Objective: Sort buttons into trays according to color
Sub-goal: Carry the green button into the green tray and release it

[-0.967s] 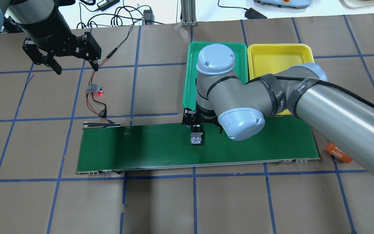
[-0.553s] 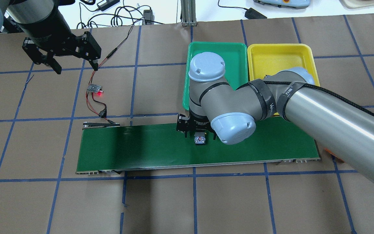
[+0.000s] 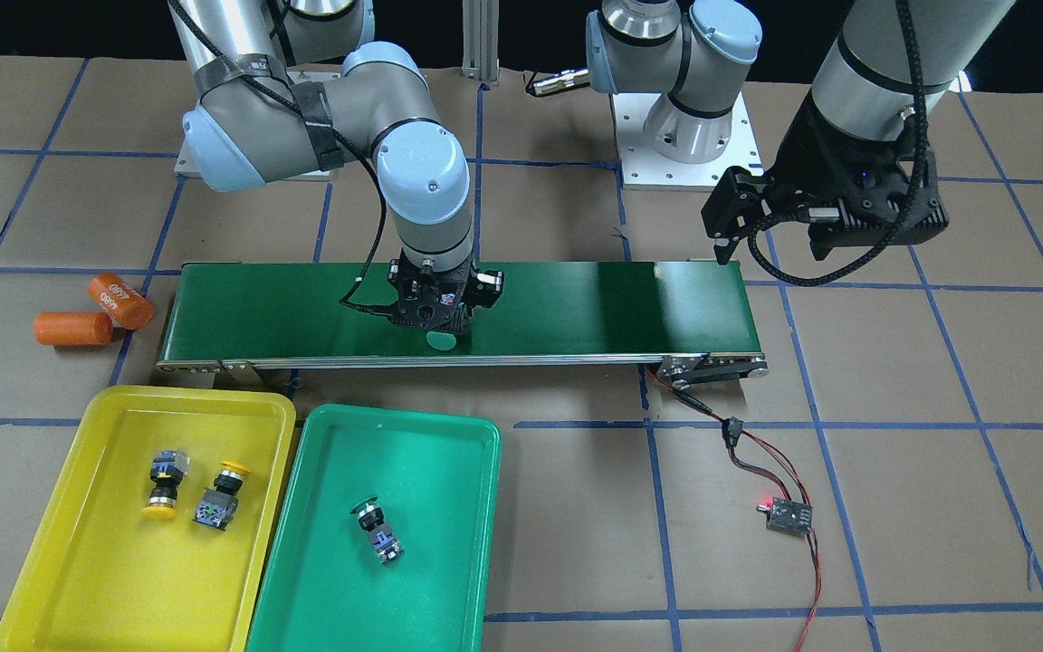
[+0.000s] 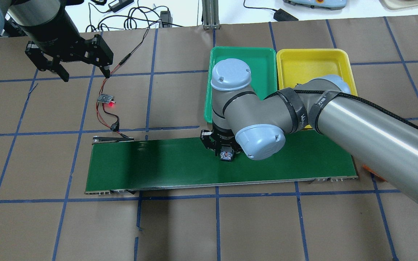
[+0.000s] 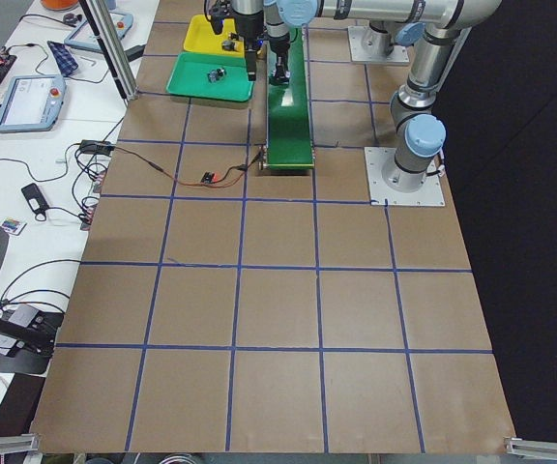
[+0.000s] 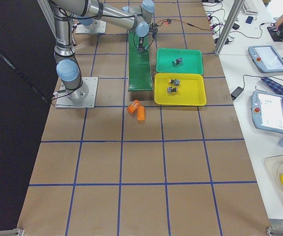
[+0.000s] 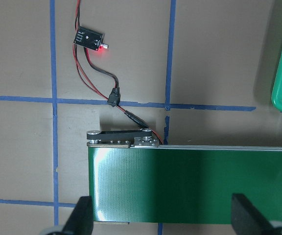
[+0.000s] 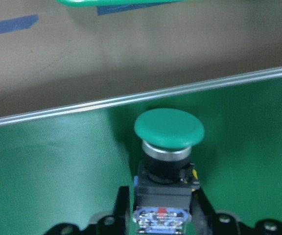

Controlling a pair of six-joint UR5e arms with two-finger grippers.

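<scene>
Button: the green mushroom-capped push-button (image 8: 169,129) lies sideways low on the long dark-green conveyor belt (image 3: 594,303). Its cap points toward the trays and its black-grey-blue body toward the wrist. Whether it is still resting on the belt, I cannot tell.
Right pincer: the right gripper (image 3: 435,323) is closing around the switch body. Its flat sides probably give a surer hold than the rounded cap.
Left pincer: the left gripper (image 4: 85,77) is released, fingers wide, at the far left in the overhead view. It is likely parked clear.
Sorted: in the front-facing view, two yellow-capped buttons (image 3: 164,484) lie in the bright yellow plastic tray (image 3: 105,570). One green-capped button (image 3: 378,532) lies in the green plastic tray (image 3: 435,552) to its right.
Tray placement: both sit near the belt's near edge, keeping carries short.
Next: the green tray.
</scene>
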